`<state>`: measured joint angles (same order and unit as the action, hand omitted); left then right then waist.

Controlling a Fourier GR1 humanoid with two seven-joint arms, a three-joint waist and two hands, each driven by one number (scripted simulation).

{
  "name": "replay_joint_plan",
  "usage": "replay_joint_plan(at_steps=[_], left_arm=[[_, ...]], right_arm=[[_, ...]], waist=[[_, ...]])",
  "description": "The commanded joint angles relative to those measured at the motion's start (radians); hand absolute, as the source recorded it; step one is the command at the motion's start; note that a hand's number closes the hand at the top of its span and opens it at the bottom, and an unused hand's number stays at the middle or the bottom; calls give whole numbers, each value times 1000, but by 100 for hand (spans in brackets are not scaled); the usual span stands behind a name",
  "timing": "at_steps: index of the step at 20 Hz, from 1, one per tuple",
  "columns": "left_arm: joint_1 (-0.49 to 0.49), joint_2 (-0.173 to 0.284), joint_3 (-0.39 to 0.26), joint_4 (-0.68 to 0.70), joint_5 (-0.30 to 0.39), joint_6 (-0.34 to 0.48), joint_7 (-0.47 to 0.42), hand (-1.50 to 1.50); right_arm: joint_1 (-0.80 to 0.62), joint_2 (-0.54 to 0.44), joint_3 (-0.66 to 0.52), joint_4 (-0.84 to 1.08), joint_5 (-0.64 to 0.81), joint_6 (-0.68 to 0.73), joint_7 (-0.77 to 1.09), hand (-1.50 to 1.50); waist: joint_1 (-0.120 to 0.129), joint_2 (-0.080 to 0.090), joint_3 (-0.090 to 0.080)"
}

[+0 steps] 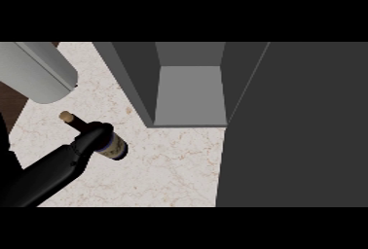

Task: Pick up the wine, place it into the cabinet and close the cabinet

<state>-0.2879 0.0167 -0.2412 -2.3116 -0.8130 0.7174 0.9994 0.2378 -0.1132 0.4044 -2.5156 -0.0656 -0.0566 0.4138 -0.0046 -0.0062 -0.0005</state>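
Left hand: the black hand (pixel 92 139) curls round the dark glass wine bottle with cork stopper (pixel 108 142), as it stands on the speckled marble counter (pixel 173 165).
Bottle: upright on the counter, cork at the top.
Cabinet: grey open-fronted cabinet (pixel 188 95) at 2 o'clock of the bottle, well apart, ready to receive it.
Door: dark panel (pixel 295 126) swung wide.
Right hand: unseen.

Counter (pixel 173 165): pale speckled stone. Dark brown floor (pixel 13 99) beyond its left edge. Large dark grey panel (pixel 302 126) fills the right side.
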Motion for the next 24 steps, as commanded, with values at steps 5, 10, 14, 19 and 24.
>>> replay_joint_plan(at_steps=[5, 10, 14, 19, 24], left_arm=[[130, 52, 76, -15, 169, 59, -105, -150], [190, 55, 68, 94, 301, 111, -255, -150], [254, 41, 59, 188, 441, 149, -426, -150], [302, 68, 190, 312, 569, 154, -608, -150], [338, 48, 242, 396, 697, 128, -790, -150]], right_arm=[[127, -28, 47, -213, 11, 5, 26, -150], [137, -52, -58, -211, -117, 41, 2, -150], [120, -50, -118, -135, -158, 72, -58, -150], [146, -29, -72, -135, -104, 70, -70, -150], [91, -25, -136, -67, -138, 97, -93, -150]], waist=[[-13, 2, -1], [-16, 4, 0], [-12, 7, 0], [-12, 7, -2], [0, 7, -1]])
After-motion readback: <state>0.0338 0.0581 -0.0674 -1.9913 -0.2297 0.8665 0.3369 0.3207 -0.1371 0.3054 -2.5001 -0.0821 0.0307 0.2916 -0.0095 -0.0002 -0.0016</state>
